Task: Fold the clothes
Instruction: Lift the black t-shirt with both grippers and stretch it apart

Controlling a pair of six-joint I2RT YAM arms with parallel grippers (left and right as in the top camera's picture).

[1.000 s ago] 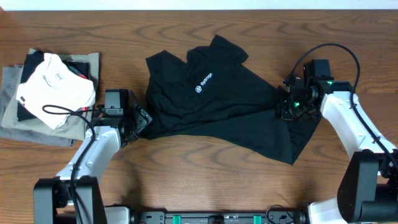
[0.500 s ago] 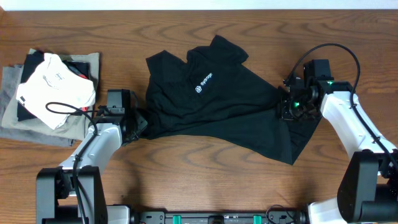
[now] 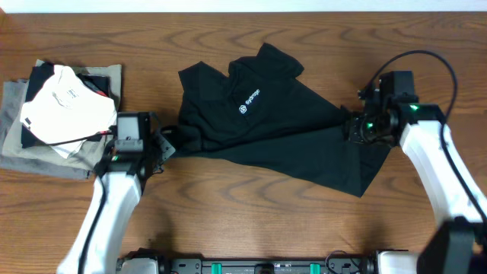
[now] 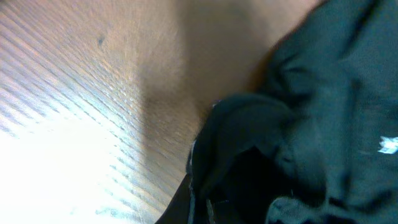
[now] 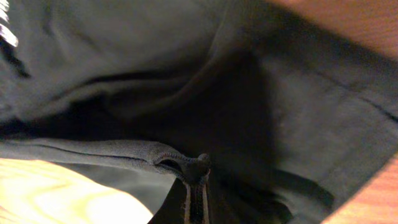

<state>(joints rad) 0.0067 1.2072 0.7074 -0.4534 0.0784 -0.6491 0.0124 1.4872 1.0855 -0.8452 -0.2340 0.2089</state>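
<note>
At my far left, a white garment [image 3: 67, 103] lay folded atop a grey-olive garment [image 3: 15, 144] on the wooden desk [image 3: 251, 217], dark cloth [image 3: 42, 76] between them.

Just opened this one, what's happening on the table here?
Two robot arms are working on a black T-shirt lying crumpled on the wooden table. The left gripper is shut on the shirt's left edge, and the right gripper is shut on bunched fabric at its right side, so the cloth is pulled between them. No fold is made yet. A stack of folded garments sits at the far left.
</note>
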